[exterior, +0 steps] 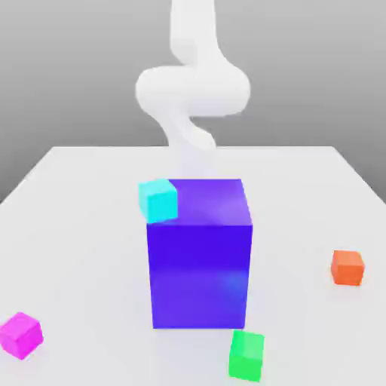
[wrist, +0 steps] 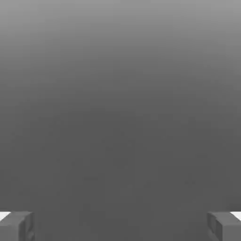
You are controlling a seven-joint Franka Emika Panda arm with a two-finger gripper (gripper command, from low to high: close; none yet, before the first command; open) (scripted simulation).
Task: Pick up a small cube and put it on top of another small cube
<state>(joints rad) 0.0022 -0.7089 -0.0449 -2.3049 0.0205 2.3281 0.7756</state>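
Several small cubes show in the exterior view. A cyan cube (exterior: pixel 158 200) overlaps the upper left corner of a big blue block (exterior: pixel 200 256); I cannot tell whether it rests on the block. On the table (exterior: pixel 75 226) lie an orange cube (exterior: pixel 347 268) at the right, a green cube (exterior: pixel 246 355) in front of the block and a magenta cube (exterior: pixel 20 334) at the front left. My white arm (exterior: pixel 192 90) rises behind the block. In the hand view my gripper (wrist: pixel 120 226) is open, its fingertips (wrist: pixel 16 226) far apart with nothing between them, facing plain grey.
The big blue block stands in the middle of the white table and hides the lower part of my arm. The table's edges run along the exterior view's left and right.
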